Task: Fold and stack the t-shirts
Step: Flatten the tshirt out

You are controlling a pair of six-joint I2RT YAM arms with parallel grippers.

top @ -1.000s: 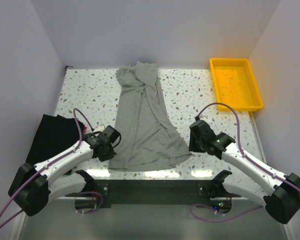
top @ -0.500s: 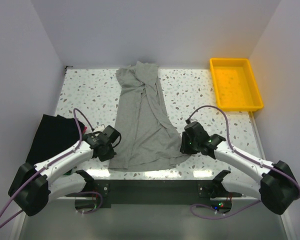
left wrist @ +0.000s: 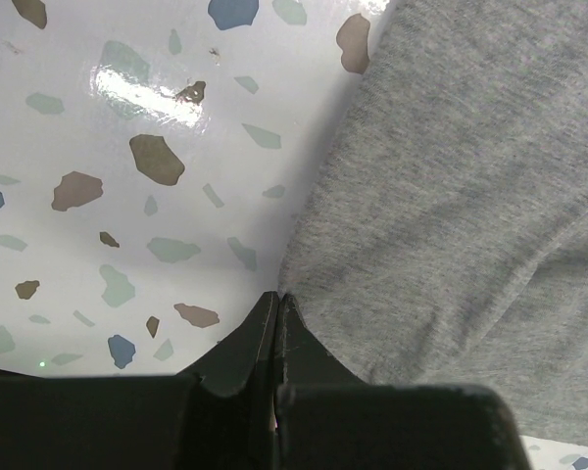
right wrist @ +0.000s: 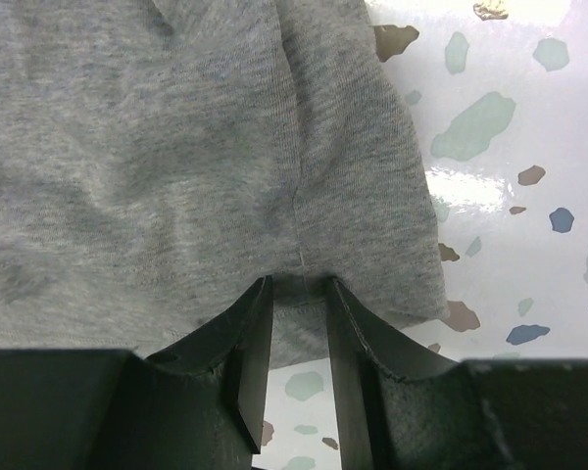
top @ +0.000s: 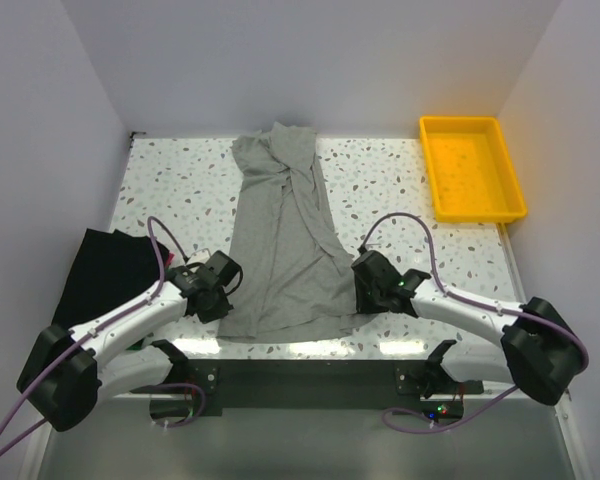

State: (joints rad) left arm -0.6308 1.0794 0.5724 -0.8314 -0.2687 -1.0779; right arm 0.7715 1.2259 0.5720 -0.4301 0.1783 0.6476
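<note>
The heather-grey t-shirt [top: 285, 235] lies lengthwise in the middle of the table, narrow at the far end and wider at the near hem. My left gripper [top: 220, 292] is at the near left corner, its jaws shut on the shirt's edge [left wrist: 304, 264] in the left wrist view. My right gripper [top: 364, 290] is at the near right corner. It is open, and the hem [right wrist: 299, 304] lies between its fingers [right wrist: 250, 323]. A folded black t-shirt [top: 105, 272] lies at the left edge. The green one is mostly hidden.
A yellow plastic tray [top: 450, 205] stands at the far right. The speckled tabletop [top: 180, 180] shows bare on both sides of the grey shirt. White walls close in the left, back and right.
My right gripper has moved left, from beside the shirt onto its near right hem corner. The left arm and the shirt have not moved.
</note>
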